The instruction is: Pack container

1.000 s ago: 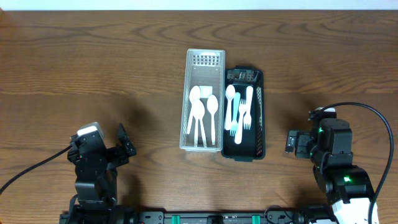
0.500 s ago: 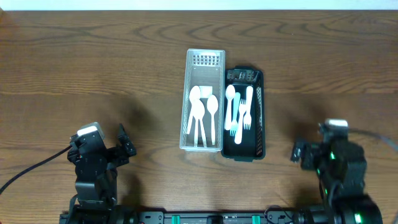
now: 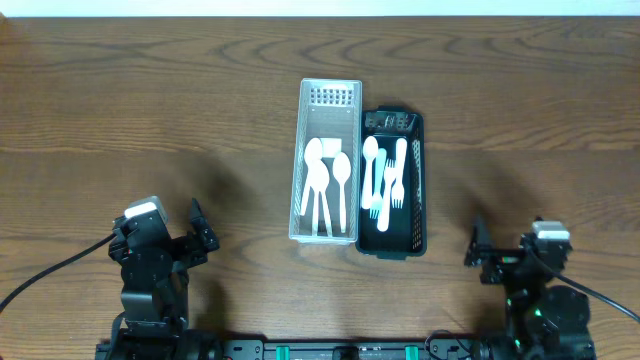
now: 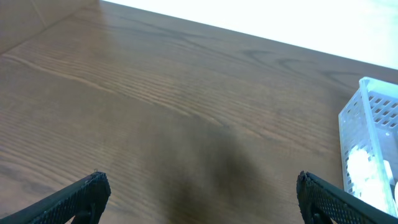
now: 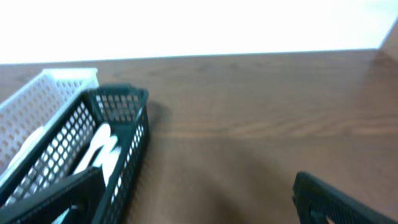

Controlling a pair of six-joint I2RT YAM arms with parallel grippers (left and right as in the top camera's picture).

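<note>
Brown wood-grain table fills the overhead view, with two long bins side by side at its centre: a white bin holding white spoons, and touching its 3 o'clock side a black bin holding a spoon and forks. What has just changed is the right arm. A second ago it stood lower, near the black bin's 3 o'clock flank; now it has pulled back toward 5 o'clock, raised at the near edge, and the right gripper sits well apart from both bins. Its jaws stand wide apart with nothing between them, and its wrist view shows bare wood and parts of both bins. The left gripper has not moved: it rests at 8 o'clock, jaws likewise spread and empty, well apart from the white bin. No cutlery lies loose on the wood. I judge the retreat as an arm parking after its last placement, so the packing looks finished or nearly so; no lid is in view.
</note>
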